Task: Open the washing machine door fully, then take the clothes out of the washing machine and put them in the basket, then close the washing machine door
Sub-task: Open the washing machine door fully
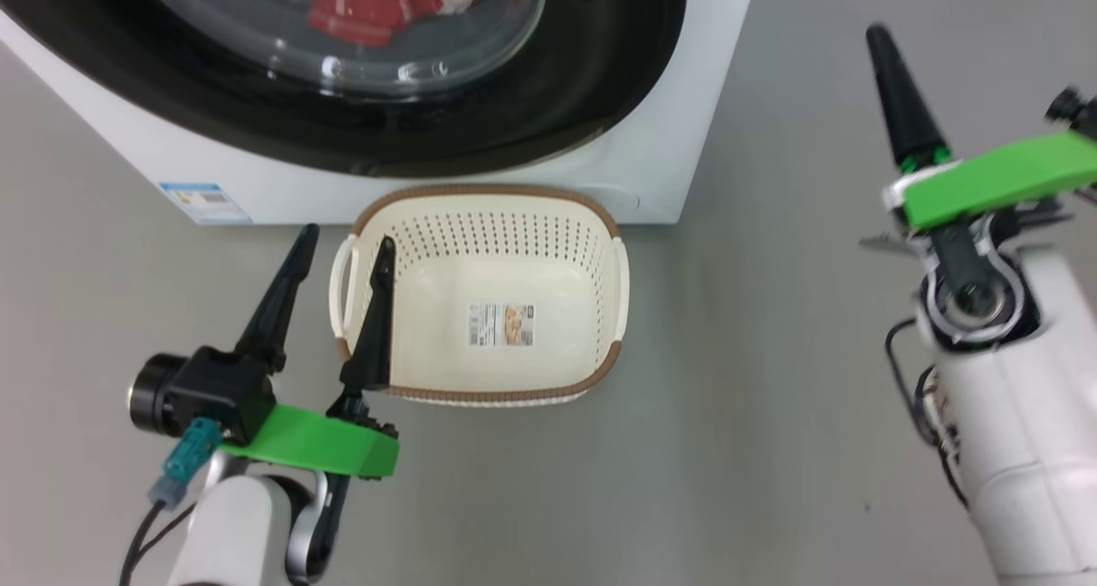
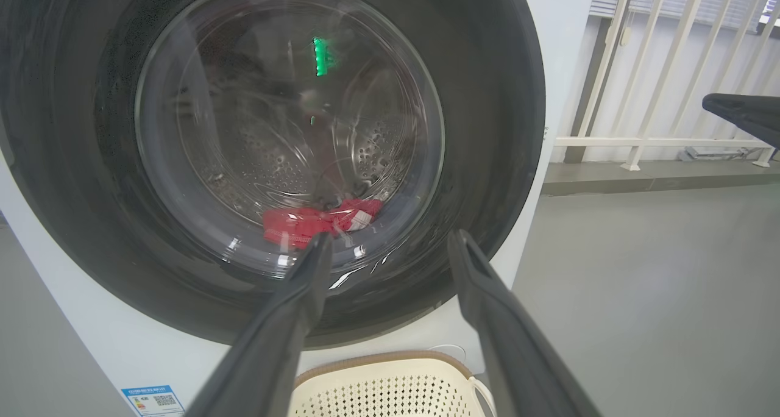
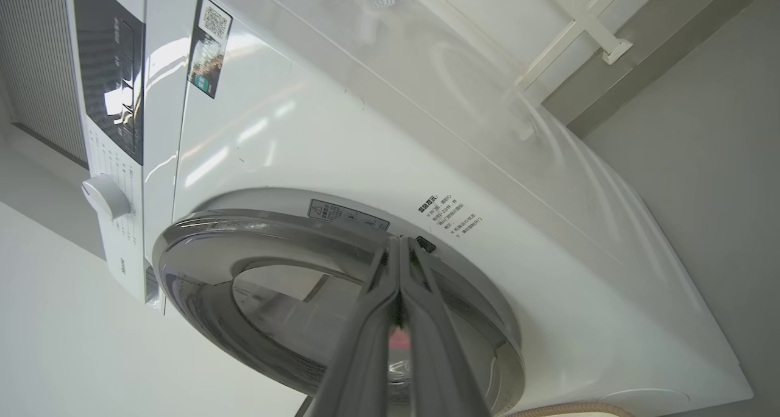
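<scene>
The white washing machine [image 1: 660, 123] stands with its black-rimmed washing machine door [image 1: 600, 63] slightly open. Red clothes [image 1: 377, 3] lie in the drum behind the glass, also seen in the left wrist view as clothes [image 2: 304, 222]. The cream basket [image 1: 488, 199] sits on the floor just in front of the machine, with nothing but a label inside. My left gripper [image 1: 347, 236] hangs open over the basket's left handle, pointing at the door [image 2: 487, 130]. My right gripper [image 1: 878, 36] is shut and raised at the right; in its wrist view the right gripper [image 3: 399, 241] sits close to the door's rim [image 3: 201, 246].
Grey floor stretches to the right of the machine. A white railing [image 2: 640, 141] runs along the wall behind. A blue energy label [image 1: 206, 202] is on the machine's lower front. The control panel and knob [image 3: 106, 196] sit at the machine's top.
</scene>
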Tool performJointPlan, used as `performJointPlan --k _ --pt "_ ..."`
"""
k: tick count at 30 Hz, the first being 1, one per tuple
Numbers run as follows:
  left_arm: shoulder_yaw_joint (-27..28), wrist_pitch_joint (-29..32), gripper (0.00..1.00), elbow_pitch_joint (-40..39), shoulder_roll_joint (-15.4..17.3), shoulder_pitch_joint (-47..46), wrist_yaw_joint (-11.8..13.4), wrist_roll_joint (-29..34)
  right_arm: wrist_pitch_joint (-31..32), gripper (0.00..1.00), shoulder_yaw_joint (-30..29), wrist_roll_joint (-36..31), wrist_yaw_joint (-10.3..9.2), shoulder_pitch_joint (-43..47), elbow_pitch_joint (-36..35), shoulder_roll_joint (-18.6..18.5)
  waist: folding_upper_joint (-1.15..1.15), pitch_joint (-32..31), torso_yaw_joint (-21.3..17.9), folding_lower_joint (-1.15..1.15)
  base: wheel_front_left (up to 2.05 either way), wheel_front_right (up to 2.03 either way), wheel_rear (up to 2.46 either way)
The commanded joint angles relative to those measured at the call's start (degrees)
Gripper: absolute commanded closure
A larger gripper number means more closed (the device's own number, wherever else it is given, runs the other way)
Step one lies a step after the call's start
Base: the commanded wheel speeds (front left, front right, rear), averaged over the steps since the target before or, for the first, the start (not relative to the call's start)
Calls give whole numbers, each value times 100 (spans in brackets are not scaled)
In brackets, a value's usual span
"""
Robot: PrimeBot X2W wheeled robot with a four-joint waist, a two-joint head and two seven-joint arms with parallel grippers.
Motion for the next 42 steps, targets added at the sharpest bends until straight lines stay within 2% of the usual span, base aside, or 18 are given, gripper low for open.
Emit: performJointPlan --k 1,12,19,28,42 --pt "137 -69 0 -198 103 -191 -22 71 132 100 63 240 -3 -257 -236 -28 0 228 81 0 0 0 0" --pt "-10 -69 0 -284 104 -526 -28 184 1093 100 -69 1648 -3 -1153 -78 -104 0 805 277 0 0 0 0" --pt "-168 -69 0 -389 103 -693 15 295 1622 100 -179 2146 -3 -1642 214 -125 0 1066 401 0 0 0 0" --pt "-264 -69 0 -522 103 -837 64 227 2083 100 -232 2425 -3 -2238 565 -124 0 1336 504 0 0 0 0" --pt "-398 -69 0 -516 103 -876 76 327 2507 100 -179 2398 -3 -2706 909 -156 0 1515 699 0 0 0 0"
